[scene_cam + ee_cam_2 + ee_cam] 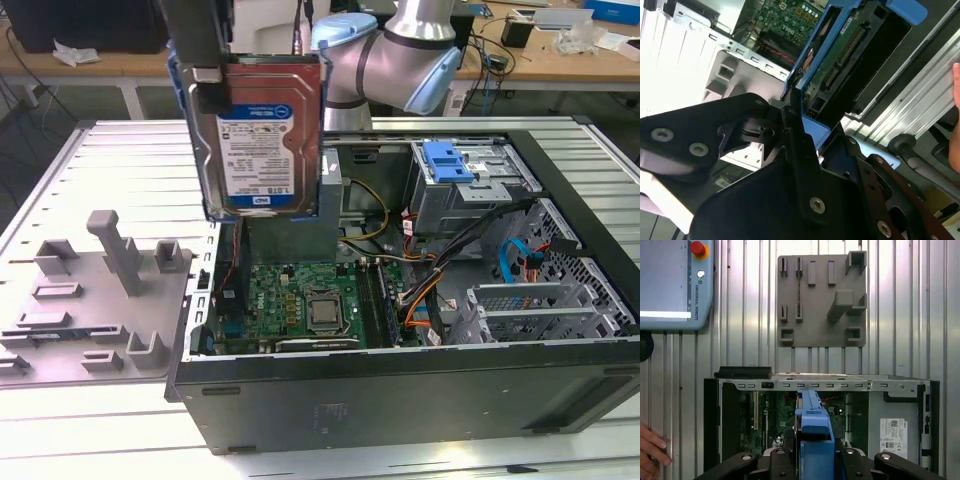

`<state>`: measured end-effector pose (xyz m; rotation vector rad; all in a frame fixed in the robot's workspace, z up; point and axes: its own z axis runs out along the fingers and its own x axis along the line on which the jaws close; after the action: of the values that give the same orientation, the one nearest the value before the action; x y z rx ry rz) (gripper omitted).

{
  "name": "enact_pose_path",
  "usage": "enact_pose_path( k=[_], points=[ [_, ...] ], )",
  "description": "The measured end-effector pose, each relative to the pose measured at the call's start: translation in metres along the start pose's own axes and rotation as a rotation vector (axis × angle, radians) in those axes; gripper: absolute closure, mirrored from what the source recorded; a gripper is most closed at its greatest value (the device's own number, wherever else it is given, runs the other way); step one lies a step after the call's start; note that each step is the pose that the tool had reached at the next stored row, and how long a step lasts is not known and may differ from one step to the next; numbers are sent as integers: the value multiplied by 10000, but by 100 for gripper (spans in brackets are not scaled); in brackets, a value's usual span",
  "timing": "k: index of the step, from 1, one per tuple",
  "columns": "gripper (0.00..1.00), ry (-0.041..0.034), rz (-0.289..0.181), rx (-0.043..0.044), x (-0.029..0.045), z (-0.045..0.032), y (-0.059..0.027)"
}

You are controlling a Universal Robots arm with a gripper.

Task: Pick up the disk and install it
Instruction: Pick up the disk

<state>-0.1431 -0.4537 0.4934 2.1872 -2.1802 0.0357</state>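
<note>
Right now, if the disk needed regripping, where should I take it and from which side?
By its upper end, pinching the two flat faces, coming from above: the disk hangs upright over the open computer case, thin edge up, just as the gripper holds it.

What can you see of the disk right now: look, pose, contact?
The disk is a flat reddish metal hard drive with a white-and-blue label, set in a blue plastic carrier frame along its edges. In the second wrist view its other face shows a green circuit board with a connector row. It hangs upright on edge, label toward the exterior camera, above the open computer case, over the motherboard. The gripper is clamped on its top end; nothing else touches it.
</note>
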Motion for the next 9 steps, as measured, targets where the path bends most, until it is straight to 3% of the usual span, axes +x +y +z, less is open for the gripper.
enact_pose_path(
  k=[9],
  points=[
    [64, 0, -4, -39, 138, -9, -350]
  ],
)
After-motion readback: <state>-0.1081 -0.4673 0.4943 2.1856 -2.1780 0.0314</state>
